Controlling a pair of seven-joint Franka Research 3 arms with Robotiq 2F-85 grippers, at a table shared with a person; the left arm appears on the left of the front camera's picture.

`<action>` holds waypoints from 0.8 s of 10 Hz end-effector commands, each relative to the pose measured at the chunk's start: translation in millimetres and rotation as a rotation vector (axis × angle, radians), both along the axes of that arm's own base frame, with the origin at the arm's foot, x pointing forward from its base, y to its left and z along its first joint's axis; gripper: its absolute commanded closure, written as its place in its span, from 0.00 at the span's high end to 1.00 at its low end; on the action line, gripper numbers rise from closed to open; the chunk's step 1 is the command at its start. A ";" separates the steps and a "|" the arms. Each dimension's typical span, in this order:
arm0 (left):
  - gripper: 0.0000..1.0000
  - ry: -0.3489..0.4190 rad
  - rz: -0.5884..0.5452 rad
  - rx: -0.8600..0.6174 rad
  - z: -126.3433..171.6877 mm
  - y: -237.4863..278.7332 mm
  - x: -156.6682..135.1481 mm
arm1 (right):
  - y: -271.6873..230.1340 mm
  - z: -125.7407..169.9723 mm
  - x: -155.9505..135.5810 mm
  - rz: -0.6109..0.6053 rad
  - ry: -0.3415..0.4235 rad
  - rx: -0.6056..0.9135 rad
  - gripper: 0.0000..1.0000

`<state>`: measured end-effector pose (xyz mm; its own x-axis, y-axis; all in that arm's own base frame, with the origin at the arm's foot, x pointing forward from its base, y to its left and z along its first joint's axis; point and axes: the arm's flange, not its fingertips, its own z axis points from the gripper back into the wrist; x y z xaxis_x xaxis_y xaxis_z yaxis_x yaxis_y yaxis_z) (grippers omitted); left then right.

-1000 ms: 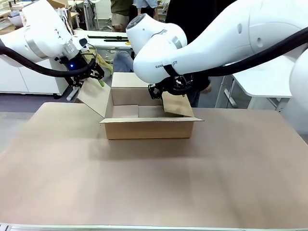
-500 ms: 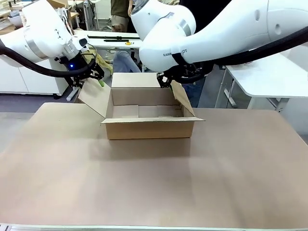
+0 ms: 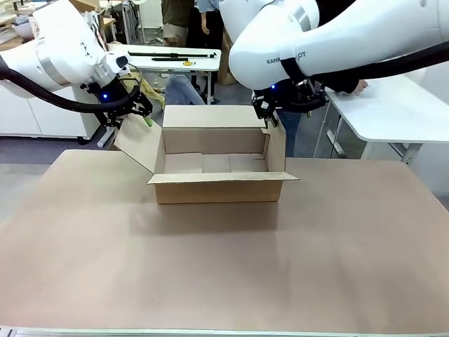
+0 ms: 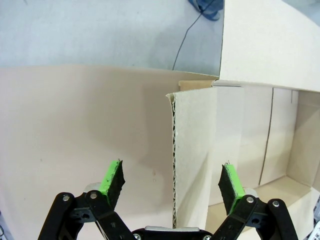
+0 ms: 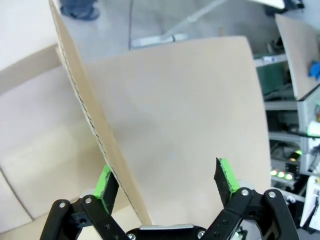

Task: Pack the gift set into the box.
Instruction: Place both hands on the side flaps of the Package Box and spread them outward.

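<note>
Cardboard box (image 3: 217, 188) stands open on the table (image 3: 224, 281). I see my left gripper (image 4: 172, 177) spread wide astride its left flap (image 4: 195, 150). My right gripper (image 5: 167, 175) is likewise agape astride the right flap (image 5: 92, 115).

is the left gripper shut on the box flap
No, the left gripper is open, its green pads wide apart with the box flap's edge between them.

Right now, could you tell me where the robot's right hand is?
In the front view, the right hand is open at the far right corner of the box, its fingers astride the upright right flap.
</note>
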<state>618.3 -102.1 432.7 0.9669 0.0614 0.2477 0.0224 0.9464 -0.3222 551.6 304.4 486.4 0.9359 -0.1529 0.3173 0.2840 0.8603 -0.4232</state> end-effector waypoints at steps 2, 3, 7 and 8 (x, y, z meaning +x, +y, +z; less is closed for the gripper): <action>1.00 0.004 0.015 0.011 0.0 0.4 -0.2 | 2.6 -2.9 8.3 0.001 -0.013 -0.029 1.00; 1.00 0.004 0.015 0.011 0.0 0.4 -0.2 | 2.6 -2.9 8.3 0.001 -0.013 -0.029 1.00; 1.00 0.004 0.015 0.011 0.0 0.4 -0.2 | -31.3 -12.7 22.8 -0.005 0.165 0.164 1.00; 1.00 0.004 0.015 0.011 0.0 0.4 -0.2 | -48.4 -16.7 24.7 0.024 0.188 0.244 1.00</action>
<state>618.3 -102.2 432.6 0.9669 0.0613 0.2475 0.0225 0.9464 -0.3223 572.8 277.2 471.8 0.9668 -0.1894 0.1715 0.2381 0.9112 -0.3362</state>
